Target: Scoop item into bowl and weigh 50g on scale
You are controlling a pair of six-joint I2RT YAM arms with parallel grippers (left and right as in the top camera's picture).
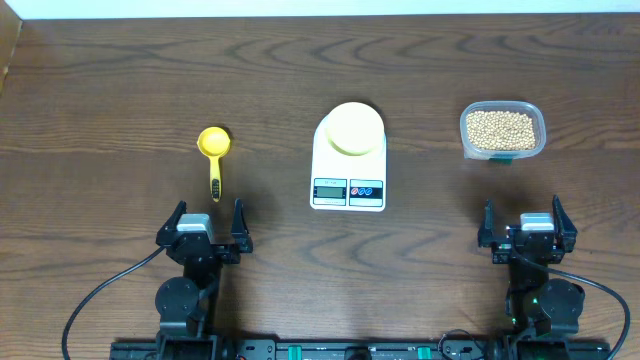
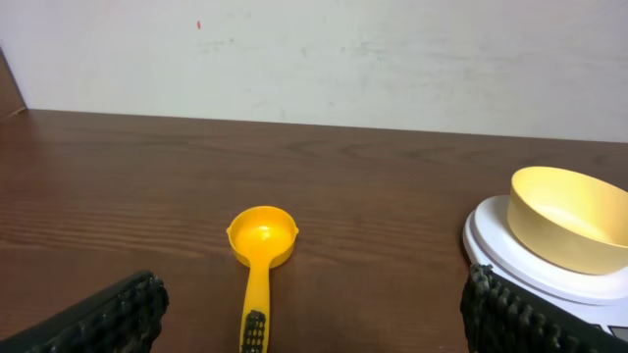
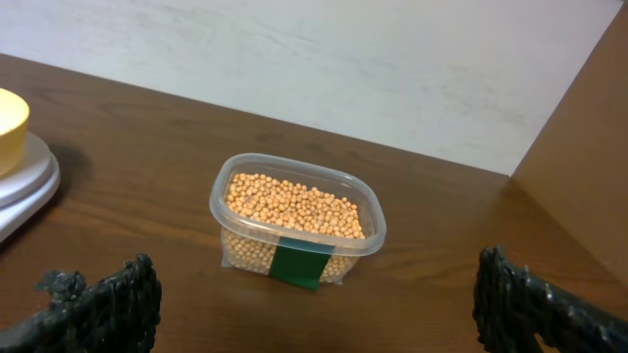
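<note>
Yellow plastic handled scoop [image 1: 214, 152] lies left of the white flat digital scale [image 1: 330, 165]. Left gripper [image 1: 208, 212] near-left of the scale, jaws spread, empty. Small round pale-yellow bowl [image 1: 353, 128] sits on the scale. Right of the scale is a clear plastic tub [image 1: 465, 130] of tan round beans [image 1: 500, 127]. Right gripper [image 1: 523, 212] near-right, also spread, empty.

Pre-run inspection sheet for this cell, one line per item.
Surface: dark wood table, no spills seen.
Job's things: pale-yellow bowl empty, on white scale; soybeans in clear tub, right of scale; yellow scoop lying left of scale.
Clutter: nothing seen.
Claws: left claw open, empty, near scoop handle; right claw open, empty, near tub.
Cables: black cables loop from both arm bases at the near edge.
Surroundings: white wall beyond the table.
</note>
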